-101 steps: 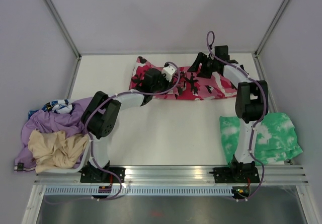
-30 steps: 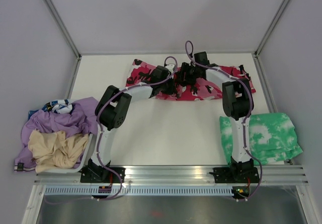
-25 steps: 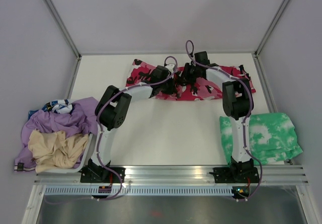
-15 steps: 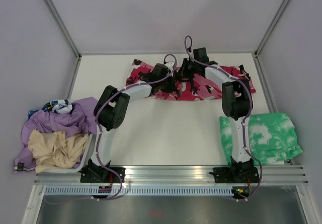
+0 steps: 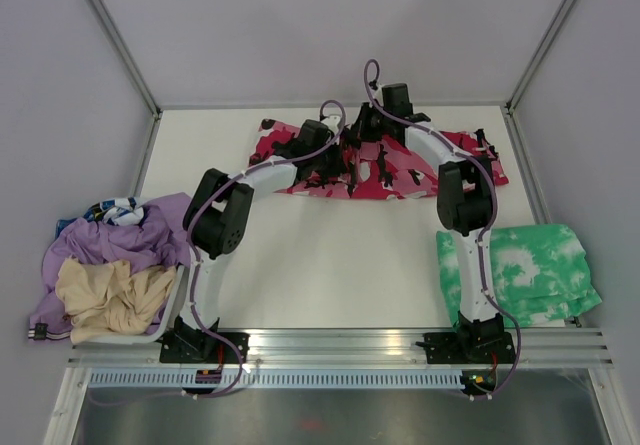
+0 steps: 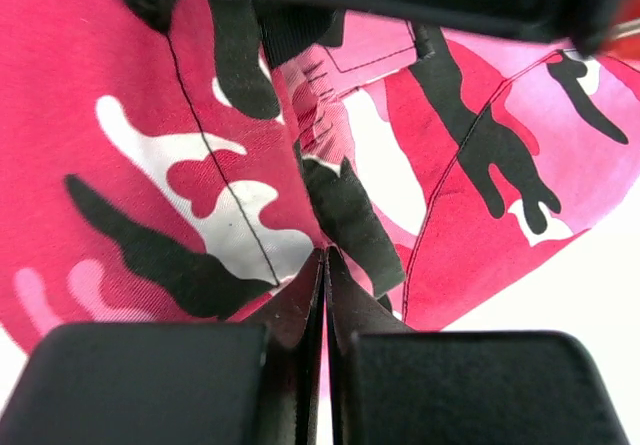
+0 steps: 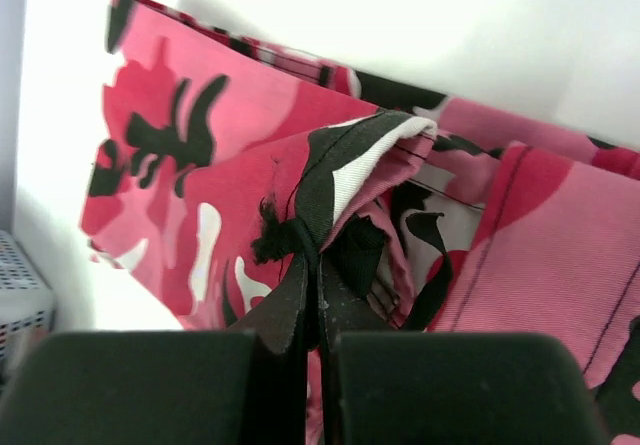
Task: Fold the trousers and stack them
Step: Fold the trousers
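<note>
The pink, red, white and black camouflage trousers point(image 5: 425, 173) lie stretched across the far side of the table. Both arms reach to their middle. My left gripper point(image 5: 338, 161) is shut, its tips point(image 6: 325, 255) pinching a raised ridge of the trousers point(image 6: 200, 145). Close to its right, my right gripper point(image 5: 362, 143) is shut as well. In the right wrist view the right gripper point(image 7: 313, 255) clamps a black tie and a lifted fold of the trousers point(image 7: 200, 115). The cloth under both wrists is hidden in the top view.
A folded green-and-white tie-dye garment point(image 5: 525, 270) lies at the right edge beside the right arm. A pile of lilac cloth point(image 5: 140, 235) and beige cloth point(image 5: 110, 295) fills a white basket point(image 5: 172, 300) at the left. Walls and frame posts enclose the far side.
The right gripper has shut on the trousers' fold. It has moved left, toward the left gripper.
</note>
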Tool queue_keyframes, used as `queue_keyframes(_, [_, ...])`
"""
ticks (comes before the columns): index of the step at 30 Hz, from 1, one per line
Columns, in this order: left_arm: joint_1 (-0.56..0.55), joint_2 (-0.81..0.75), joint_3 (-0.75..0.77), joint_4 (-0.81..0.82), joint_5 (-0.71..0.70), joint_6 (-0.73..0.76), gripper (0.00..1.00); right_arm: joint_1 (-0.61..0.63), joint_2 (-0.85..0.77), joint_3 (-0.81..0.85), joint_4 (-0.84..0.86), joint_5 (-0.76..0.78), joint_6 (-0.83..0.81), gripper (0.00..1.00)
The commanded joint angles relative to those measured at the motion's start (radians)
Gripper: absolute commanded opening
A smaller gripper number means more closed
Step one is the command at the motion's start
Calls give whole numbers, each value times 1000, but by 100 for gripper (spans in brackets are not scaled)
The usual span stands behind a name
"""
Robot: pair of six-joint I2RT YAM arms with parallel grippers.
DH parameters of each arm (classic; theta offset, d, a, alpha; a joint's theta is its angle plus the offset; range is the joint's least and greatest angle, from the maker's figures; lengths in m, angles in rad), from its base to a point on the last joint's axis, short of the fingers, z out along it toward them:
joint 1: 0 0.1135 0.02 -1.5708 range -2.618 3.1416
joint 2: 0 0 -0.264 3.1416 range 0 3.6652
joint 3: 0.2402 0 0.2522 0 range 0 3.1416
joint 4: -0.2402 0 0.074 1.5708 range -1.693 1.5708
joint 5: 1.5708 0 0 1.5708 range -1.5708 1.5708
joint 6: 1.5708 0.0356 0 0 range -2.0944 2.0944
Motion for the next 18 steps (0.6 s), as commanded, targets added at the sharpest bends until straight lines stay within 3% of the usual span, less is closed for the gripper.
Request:
queue_keyframes(1, [5, -15, 22, 9, 11, -23, 3, -3, 39, 33, -20, 18, -33, 3])
queue_keyframes(3, [5, -21, 23, 3, 17, -19, 5, -6, 50, 39, -47, 23, -48, 11])
queue_keyframes(9, [18, -52, 76, -62, 37, -3, 11, -25, 50, 123, -121, 31, -85, 63])
queue_keyframes(14, [74, -145, 93, -146, 45, -71, 17, -43, -23, 184, -152, -19, -121, 78])
queue_keyframes(17, [129, -193, 85, -193, 45, -116, 42, -65, -73, 193, -162, -8, -125, 84])
queue_keyframes(18, [168, -199, 88, -212, 60, -136, 45, -74, -82, 194, -171, 9, -121, 88])
